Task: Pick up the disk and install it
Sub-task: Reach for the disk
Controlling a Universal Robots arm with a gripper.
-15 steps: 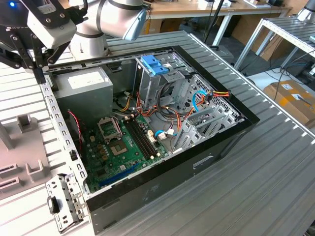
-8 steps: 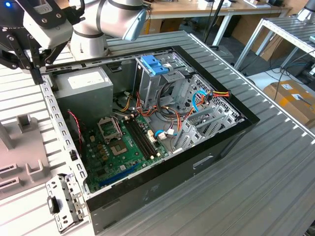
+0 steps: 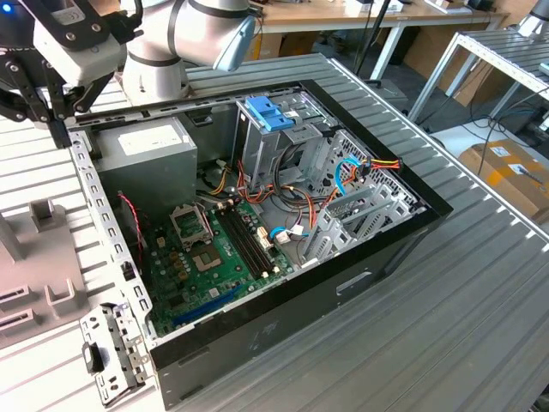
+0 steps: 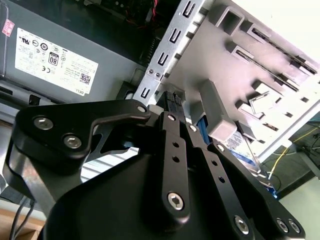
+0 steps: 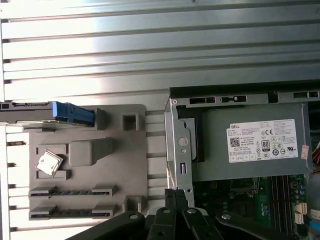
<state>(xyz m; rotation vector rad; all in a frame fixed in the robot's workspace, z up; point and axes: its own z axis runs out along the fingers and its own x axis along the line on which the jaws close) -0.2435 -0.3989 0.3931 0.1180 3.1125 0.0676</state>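
The disk (image 5: 72,113) stands on edge in a slot of the grey fixture tray (image 5: 125,150), and its light blue carrier shows at one end. My gripper (image 5: 176,194) hovers over the metal rear edge of the open computer case (image 5: 179,150), between the tray and the power supply. Its black fingertips sit pressed together with nothing between them, well apart from the disk. In the second wrist view the gripper (image 4: 172,97) points down at that same metal edge. In the exterior view the gripper (image 3: 58,129) hangs at the case's far corner on the exterior view's left.
The open case (image 3: 343,283) holds a green motherboard (image 3: 206,266), a grey power supply (image 3: 146,150) and a metal drive cage topped by a blue latch piece (image 3: 270,112). Coloured cables (image 3: 360,167) run beside the cage. All of it rests on a ribbed metal table (image 3: 480,309).
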